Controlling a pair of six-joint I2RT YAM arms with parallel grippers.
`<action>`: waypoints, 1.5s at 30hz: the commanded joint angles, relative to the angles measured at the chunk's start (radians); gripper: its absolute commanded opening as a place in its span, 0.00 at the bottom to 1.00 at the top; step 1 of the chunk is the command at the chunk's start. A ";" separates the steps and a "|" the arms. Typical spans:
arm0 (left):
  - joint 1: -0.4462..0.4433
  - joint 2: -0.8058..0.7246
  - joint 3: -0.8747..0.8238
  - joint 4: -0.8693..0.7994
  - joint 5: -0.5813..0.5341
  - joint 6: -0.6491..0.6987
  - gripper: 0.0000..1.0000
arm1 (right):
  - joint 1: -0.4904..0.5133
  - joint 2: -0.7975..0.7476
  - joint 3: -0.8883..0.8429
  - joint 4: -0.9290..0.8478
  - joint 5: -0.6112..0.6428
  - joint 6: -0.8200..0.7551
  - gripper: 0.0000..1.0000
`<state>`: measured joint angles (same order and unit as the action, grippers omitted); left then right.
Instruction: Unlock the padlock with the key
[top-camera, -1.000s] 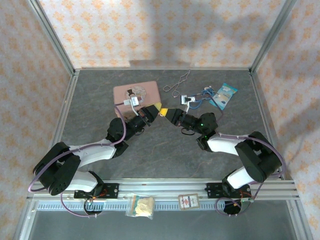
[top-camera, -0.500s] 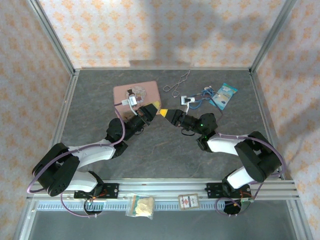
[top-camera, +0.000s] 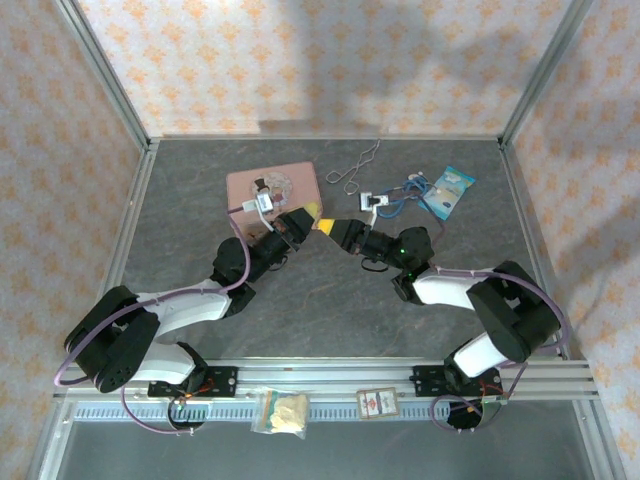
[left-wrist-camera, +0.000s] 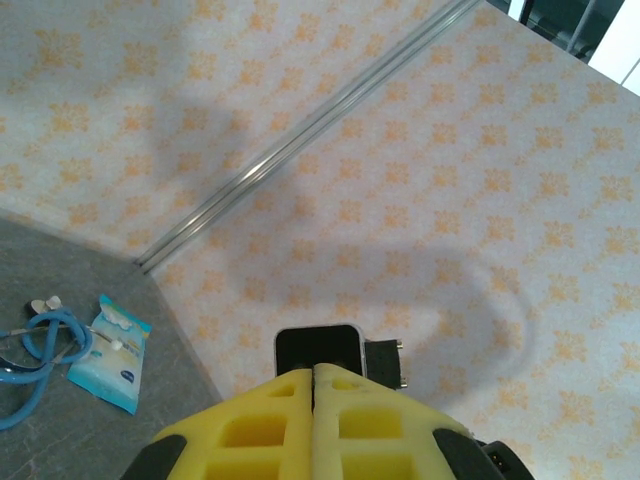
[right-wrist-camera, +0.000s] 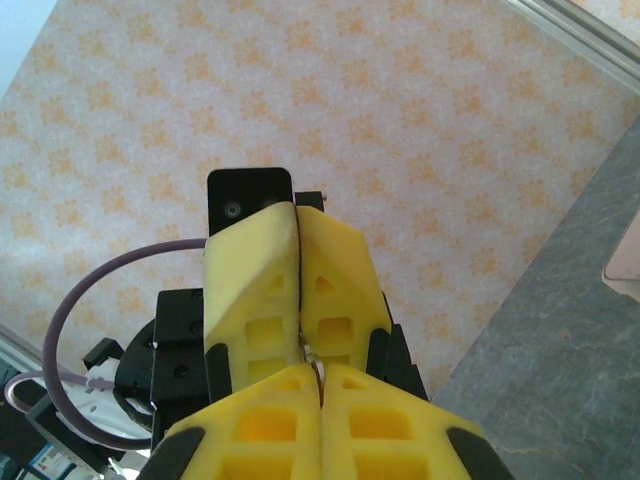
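**Nose to nose over the table, no open lock showing yet**

Top camera first. Orange-patterned walls (top-camera: 330, 60) are boxing in a grey table (top-camera: 300, 290), and both arms are reaching in past centre. The left gripper (top-camera: 311, 214) and right gripper (top-camera: 329, 227) are touching tip to tip. The pink tin (top-camera: 290, 180) is lying just beside them at 11 o'clock. A wire loop (top-camera: 350, 172), a blue cable (top-camera: 400, 195) and a packet (top-camera: 447, 190) are lying off toward 1 and 2 o'clock. The padlock is too small to pick out from up here.

Over to the left wrist, which is looking up at the wall. The yellow fingers (left-wrist-camera: 270, 425) are pressing flat together with no gap and nothing visible between them. A black block (left-wrist-camera: 318, 350) is sitting just beyond the tips at 12 o'clock.

Now the right wrist. Its own fingers (right-wrist-camera: 390, 420) are clamping fully shut at 6 o'clock, and the left arm's closed pair is coming down from 12. Where the four tips meet, a silver sliver (right-wrist-camera: 312, 353) is glinting. I cannot tell whether that is the key or the padlock's shackle, nor which gripper is pinching it. No brass body is showing.

My read is that we are sitting mid-task, at the stage of bringing key and lock together. No sprung shackle is on view, so the turn and the release look to be ahead.
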<state>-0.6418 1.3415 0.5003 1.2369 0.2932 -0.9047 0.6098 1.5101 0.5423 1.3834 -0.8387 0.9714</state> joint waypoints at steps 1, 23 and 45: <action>-0.012 -0.023 -0.008 0.050 -0.008 -0.016 0.12 | 0.007 -0.002 0.006 0.046 -0.011 -0.026 0.00; 0.278 -0.172 -0.098 -0.790 -0.094 0.003 0.87 | 0.022 -0.248 0.069 -0.731 0.211 -0.662 0.00; 0.276 0.290 0.104 -0.800 -0.087 0.153 0.52 | 0.021 -0.243 0.048 -0.775 0.301 -0.631 0.00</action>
<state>-0.3683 1.5925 0.5716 0.4103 0.2085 -0.7826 0.6277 1.2854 0.5819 0.5922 -0.5484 0.3462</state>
